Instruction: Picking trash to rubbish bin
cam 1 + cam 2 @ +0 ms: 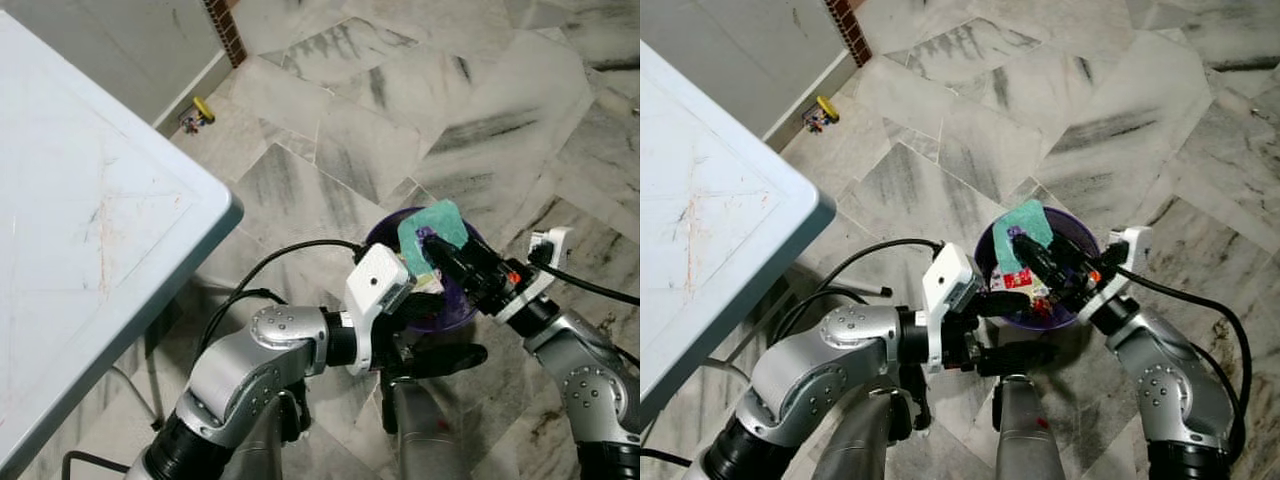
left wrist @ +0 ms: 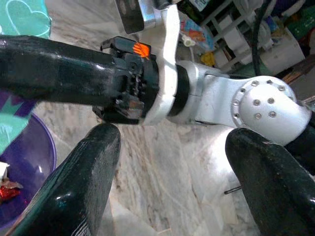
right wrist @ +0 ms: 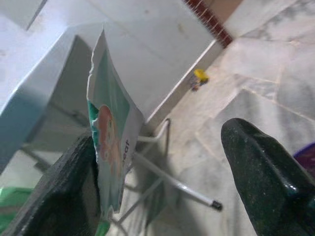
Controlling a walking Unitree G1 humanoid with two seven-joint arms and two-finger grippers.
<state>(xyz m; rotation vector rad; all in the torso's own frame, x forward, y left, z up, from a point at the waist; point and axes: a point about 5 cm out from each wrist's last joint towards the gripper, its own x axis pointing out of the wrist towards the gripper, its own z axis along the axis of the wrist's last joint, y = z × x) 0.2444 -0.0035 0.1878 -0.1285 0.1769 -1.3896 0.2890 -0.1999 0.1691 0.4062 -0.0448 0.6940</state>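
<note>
A flat teal wrapper [image 1: 432,232], thin and glossy with a ragged torn edge and printed artwork on one face, stands over the far rim of the rubbish bin [image 1: 992,243]. In the right wrist view the wrapper [image 3: 110,137] lies against one black finger [image 3: 59,196] of the right gripper [image 1: 440,255], while the other finger [image 3: 266,167] sits well apart from it, so the jaws are spread wide and the wrapper only leans on one side. The bin is a round purple plastic bowl with a smooth rim; inside it lie crumpled scraps [image 1: 1035,298], white and red. The right gripper reaches in over the bin from the robot's right, its silver forearm [image 1: 590,375] jointed with rounded, bolted housings and trailing a black cable [image 1: 600,288].

The left gripper [image 1: 425,335] hovers at the near rim of the bin, its two long black fingers parted wide with nothing between them; its white wrist block [image 1: 375,290] sits just left of the bin. In the left wrist view those fingers [image 2: 83,182] frame bare floor beside the bin.

The floor [image 1: 400,110] around the bin is polished grey-veined marble in angled slabs, open on the far side and to the right. Well left of the bin, a pale blue table [image 1: 90,240] with a rounded corner overhangs the floor, thin metal legs [image 3: 167,177] beneath it. Beyond it, by the wall, lies a small yellow object [image 1: 203,108], too small to identify.
</note>
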